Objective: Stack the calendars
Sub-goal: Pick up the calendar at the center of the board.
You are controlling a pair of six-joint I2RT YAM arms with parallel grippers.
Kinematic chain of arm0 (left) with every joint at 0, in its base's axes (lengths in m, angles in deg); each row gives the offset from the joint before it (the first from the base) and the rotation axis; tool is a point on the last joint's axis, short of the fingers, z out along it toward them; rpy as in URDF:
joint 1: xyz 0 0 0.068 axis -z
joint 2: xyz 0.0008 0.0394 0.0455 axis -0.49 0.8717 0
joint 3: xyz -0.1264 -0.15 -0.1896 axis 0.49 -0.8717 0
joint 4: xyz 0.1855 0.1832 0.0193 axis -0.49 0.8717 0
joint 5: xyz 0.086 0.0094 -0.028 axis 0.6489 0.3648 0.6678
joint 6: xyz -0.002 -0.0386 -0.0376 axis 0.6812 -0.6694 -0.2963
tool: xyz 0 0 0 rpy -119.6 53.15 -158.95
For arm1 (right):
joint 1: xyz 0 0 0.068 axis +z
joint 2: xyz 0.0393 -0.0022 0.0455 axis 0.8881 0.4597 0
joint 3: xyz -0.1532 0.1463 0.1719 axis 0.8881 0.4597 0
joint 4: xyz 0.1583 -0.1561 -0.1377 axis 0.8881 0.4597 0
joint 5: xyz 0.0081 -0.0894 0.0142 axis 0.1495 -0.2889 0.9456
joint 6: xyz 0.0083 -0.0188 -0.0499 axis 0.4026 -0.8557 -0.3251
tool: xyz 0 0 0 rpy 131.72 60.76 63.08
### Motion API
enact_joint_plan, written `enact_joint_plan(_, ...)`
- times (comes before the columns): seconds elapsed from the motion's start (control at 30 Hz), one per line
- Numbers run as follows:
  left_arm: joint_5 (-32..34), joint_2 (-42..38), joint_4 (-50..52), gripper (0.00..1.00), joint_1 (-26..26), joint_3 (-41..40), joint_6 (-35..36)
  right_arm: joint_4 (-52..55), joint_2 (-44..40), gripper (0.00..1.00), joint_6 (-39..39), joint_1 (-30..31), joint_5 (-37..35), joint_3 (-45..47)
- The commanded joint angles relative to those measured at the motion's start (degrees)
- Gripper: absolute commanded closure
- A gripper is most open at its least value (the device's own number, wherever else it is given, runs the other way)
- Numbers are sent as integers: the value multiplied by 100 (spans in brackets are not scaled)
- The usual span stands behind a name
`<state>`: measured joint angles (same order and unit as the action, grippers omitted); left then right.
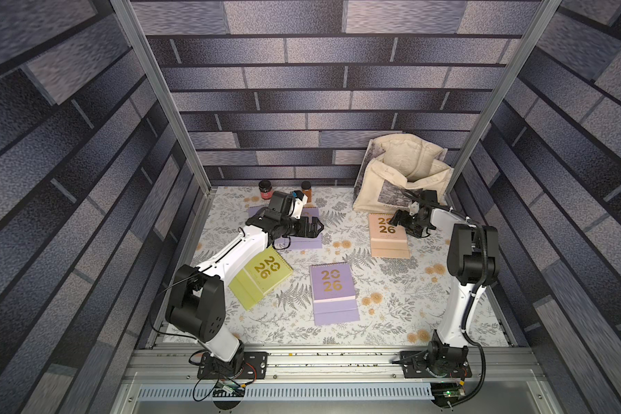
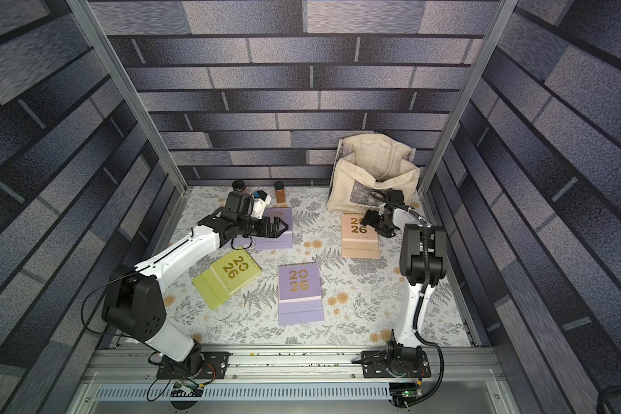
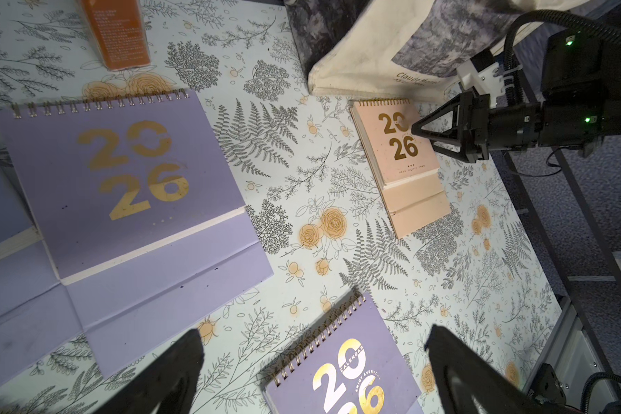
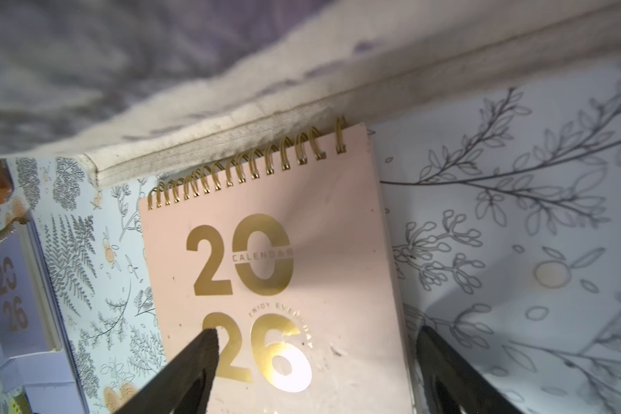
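The left arm (image 1: 230,251) is stretched well above the table (image 1: 391,308) from the front left. The left gripper (image 1: 315,228) is held above a lavender calendar (image 3: 69,172) at the back left. Its jaws are spread wide and nothing is held. A second lavender calendar (image 3: 0,200) is seen just beside that one, partly hidden.

The right arm (image 1: 457,312) is raised and then bent down toward the back right. The right gripper (image 4: 316,335) is held low over the peach calendar (image 4: 302,200). Its jaws are apart and nothing is clamped. One finger (image 4: 194,365) is over the cover and the other is past the edge.

The peach calendar's rings are touched by the cream tote bag (image 1: 377,186). The bag's mouth is open, and only cloth is seen inside.

A dark jar (image 1: 266,190) and a brown jar (image 2: 279,193) are stood by the back wall. Orange-brown stuff is seen in the brown one.

A third lavender calendar (image 1: 332,290) is laid flat at the front middle. The yellow-green calendar (image 1: 262,279) is laid at the front left.
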<state>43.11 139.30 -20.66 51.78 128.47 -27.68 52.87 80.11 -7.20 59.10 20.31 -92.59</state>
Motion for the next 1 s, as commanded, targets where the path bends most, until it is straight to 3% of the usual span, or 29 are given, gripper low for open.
enact_joint_plan(0.0, -413, 368, 74, 0, -83, 369, 73, -32, 65, 13, -94, 121, 400, 225)
enact_joint_plan(0.23, -815, 1263, 143, 0, -61, 1056, 10, -40, -181, 13, -181, 512, 302, 521)
enact_joint_plan(0.53, -796, 2501, 582, 2, 222, 2135, 145, -333, -421, 14, 121, 784, 358, 937)
enact_joint_plan(0.8, -995, 3746, 1185, 4, 261, 3583, 157, -188, -908, 13, 354, 785, -384, 1166)
enact_joint_plan(0.97, -884, 4165, 1516, 4, 323, 4239, 245, -289, -868, 13, 266, 841, -61, 1159)
